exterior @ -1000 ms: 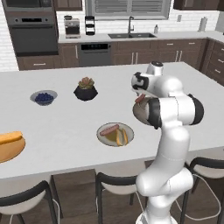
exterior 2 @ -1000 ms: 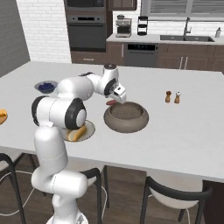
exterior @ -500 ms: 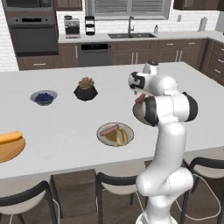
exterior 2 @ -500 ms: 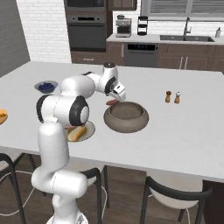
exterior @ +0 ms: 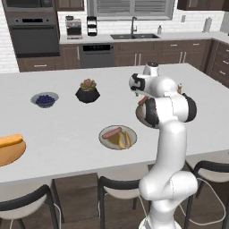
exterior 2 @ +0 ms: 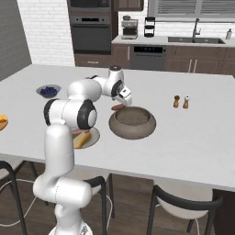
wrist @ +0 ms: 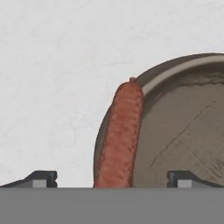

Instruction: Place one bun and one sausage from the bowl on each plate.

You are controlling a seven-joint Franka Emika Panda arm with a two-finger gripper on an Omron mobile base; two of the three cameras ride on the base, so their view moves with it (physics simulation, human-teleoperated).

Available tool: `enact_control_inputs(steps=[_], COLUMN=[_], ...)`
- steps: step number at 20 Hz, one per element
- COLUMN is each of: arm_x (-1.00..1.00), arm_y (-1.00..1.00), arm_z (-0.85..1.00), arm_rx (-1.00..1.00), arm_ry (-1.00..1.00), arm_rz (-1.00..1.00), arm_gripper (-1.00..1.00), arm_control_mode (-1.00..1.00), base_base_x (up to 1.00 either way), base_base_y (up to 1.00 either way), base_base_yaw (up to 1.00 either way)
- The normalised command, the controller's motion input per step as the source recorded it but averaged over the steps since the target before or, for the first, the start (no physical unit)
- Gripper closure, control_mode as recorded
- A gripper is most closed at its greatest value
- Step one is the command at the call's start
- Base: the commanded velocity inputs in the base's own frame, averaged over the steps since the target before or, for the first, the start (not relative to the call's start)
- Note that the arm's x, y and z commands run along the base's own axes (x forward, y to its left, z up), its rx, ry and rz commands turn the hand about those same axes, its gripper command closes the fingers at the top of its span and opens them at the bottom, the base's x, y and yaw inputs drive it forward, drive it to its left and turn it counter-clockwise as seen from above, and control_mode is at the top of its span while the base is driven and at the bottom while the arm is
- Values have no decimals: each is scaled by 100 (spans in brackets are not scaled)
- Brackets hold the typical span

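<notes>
Bowl (exterior 2: 132, 122) at centre of right base view, on white surface (exterior 2: 193, 133); inside looks bare. Sausage (wrist: 120, 136) lies on bowl rim, lower centre of hand view. Gripper (wrist: 111, 178) open wide, one finger on each side of sausage, not touching. Grey plate (exterior: 117, 137) at centre of left base view holds sausage and bun. Wooden plate (exterior: 10, 151) at left edge holds bun. Small bowl (exterior: 44, 99) at upper left holds blue berries.

Sausage (wrist: 120, 135) along the bowl (wrist: 183, 131) rim, between the spread pincer (wrist: 113, 178) tips.
</notes>
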Motion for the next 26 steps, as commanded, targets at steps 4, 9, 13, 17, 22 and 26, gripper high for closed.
enact_control_inputs(steps=[4,9,13,17,22,26], arm_x=[0,0,4,15,11,1], arm_y=[-8,-2,0,0,0,0], arm_z=[-29,-23,-15,-11,-15,-3], arm_rx=[0,0,0,0,0,0], arm_ry=[0,0,0,0,0,0], arm_rz=[0,0,0,0,0,0], arm_gripper=[-100,-100,-100,-100,-100,100], arm_control_mode=[-100,-100,-100,-100,-100,-100], base_base_x=[0,0,0,0,0,0], base_base_y=[0,0,0,0,0,0], base_base_yaw=[0,0,0,0,0,0])
